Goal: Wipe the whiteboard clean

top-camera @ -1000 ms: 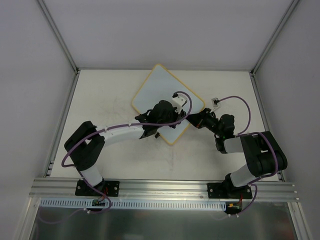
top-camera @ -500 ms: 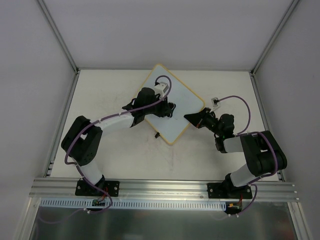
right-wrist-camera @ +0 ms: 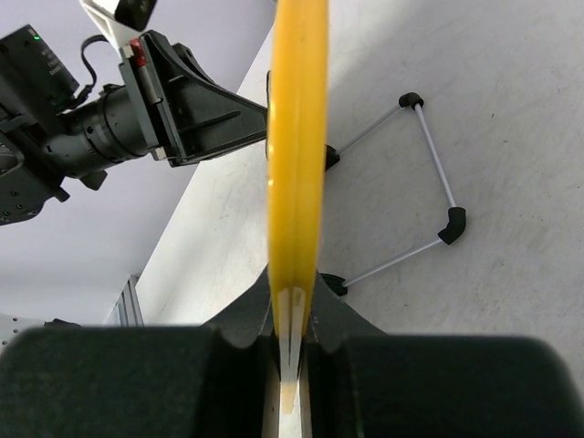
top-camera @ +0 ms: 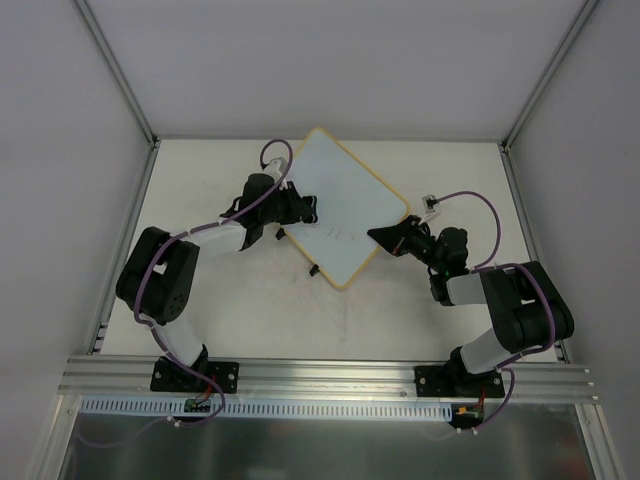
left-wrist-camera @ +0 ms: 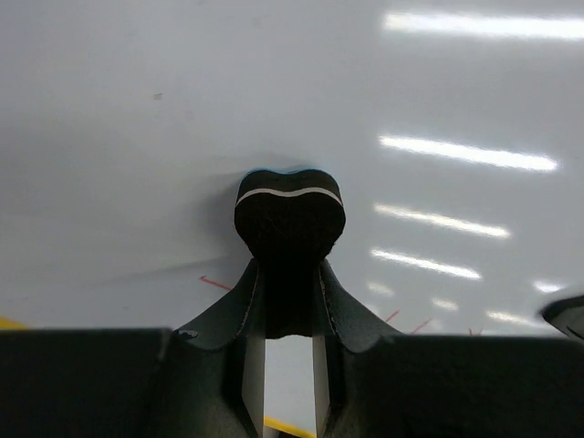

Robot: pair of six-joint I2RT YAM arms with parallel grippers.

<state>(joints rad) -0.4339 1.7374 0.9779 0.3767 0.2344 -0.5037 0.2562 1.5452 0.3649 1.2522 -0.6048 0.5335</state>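
The whiteboard (top-camera: pixel 345 205) is laid cornerwise on the table (top-camera: pixel 230 320), by the middle of its far edge. Its right corner is clamped by the right gripper (top-camera: pixel 385 237), probably against sliding. A black eraser (left-wrist-camera: pixel 290 214) is pinched in the left gripper (top-camera: pixel 300 208) and pressed on the left part of the board. Red marks (top-camera: pixel 338 237) are not yet wiped.

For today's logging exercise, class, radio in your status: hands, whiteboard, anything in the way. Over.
Left hand shut on eraser, pressed to whiteboard face. Right hand shut on its yellow rim. Red marks mid-board, not yet wiped. Nothing blocking seen.
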